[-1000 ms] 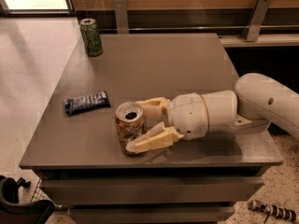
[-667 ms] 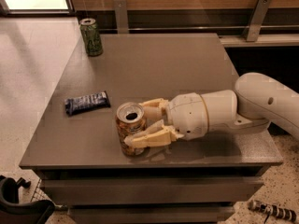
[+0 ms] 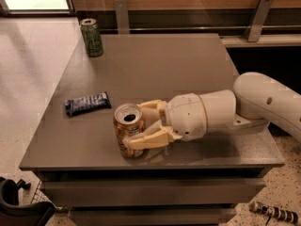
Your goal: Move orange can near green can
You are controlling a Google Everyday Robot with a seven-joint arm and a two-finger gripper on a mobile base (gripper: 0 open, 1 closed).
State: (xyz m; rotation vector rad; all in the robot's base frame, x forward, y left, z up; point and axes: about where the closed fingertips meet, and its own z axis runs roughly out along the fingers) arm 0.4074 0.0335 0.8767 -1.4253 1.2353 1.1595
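The orange can (image 3: pixel 128 128) stands upright near the front edge of the grey table (image 3: pixel 155 74), its silver top and dark opening facing up. My gripper (image 3: pixel 141 124) reaches in from the right, one pale finger (image 3: pixel 148 139) on the can's near side and the other behind it, shut on the can. The green can (image 3: pixel 91 37) stands upright at the table's far left corner, well away from the orange can.
A dark blue snack bar wrapper (image 3: pixel 87 103) lies flat on the table, left of the orange can. A wooden wall with metal brackets (image 3: pixel 121 14) runs behind the table. Tiled floor lies to the left. A black object (image 3: pixel 19 206) sits at the bottom left.
The near finger has closed in against the orange can. The can and arm stay in the same spot.
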